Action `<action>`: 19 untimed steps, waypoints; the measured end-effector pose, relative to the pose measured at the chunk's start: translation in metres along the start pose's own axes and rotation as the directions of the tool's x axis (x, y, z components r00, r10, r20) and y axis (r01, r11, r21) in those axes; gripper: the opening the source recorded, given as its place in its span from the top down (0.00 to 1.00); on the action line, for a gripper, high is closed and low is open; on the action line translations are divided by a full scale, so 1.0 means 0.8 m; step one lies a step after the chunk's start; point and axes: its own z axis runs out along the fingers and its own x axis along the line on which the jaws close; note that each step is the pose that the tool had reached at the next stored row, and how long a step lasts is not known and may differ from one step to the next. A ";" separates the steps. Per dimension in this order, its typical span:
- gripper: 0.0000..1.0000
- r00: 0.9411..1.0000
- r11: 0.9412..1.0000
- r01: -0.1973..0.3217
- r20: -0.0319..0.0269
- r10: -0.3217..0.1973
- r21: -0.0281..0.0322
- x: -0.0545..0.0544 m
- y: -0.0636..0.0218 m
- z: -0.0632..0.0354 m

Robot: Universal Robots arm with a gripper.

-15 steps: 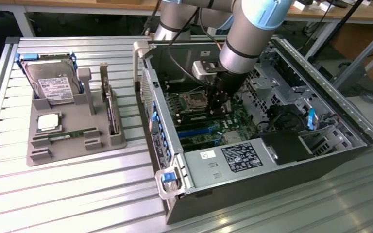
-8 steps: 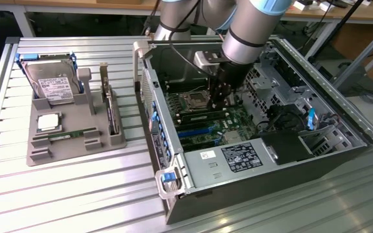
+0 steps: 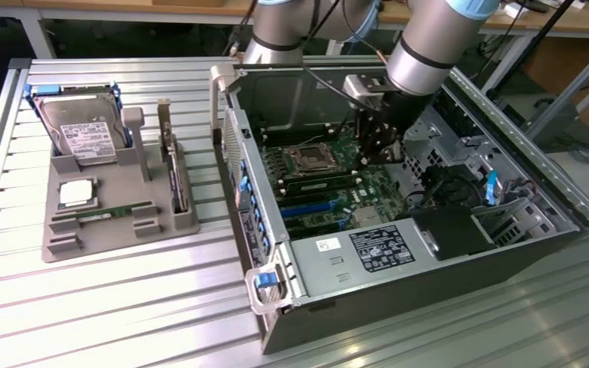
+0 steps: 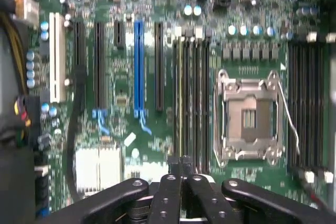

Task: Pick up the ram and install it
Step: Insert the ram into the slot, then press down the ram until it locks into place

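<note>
Your gripper (image 3: 380,150) hangs inside the open computer case (image 3: 459,253), fingers (image 4: 181,167) pressed together on nothing, above the motherboard (image 4: 126,77) beside the empty CPU socket (image 4: 249,119). The ram (image 3: 116,212) lies in the grey tray (image 3: 120,238), well apart.

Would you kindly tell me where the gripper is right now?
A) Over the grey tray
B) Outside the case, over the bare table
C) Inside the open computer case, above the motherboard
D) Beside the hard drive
C: the gripper hangs inside the open computer case, above the motherboard.
</note>
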 end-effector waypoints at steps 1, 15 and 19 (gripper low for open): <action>0.90 1.000 1.000 0.000 0.000 0.000 -0.003 0.000 -0.006 0.000; 0.90 1.000 1.000 -0.001 -0.006 0.001 -0.022 -0.003 -0.062 -0.068; 0.90 1.000 1.000 -0.001 -0.005 0.001 -0.022 -0.003 -0.062 -0.068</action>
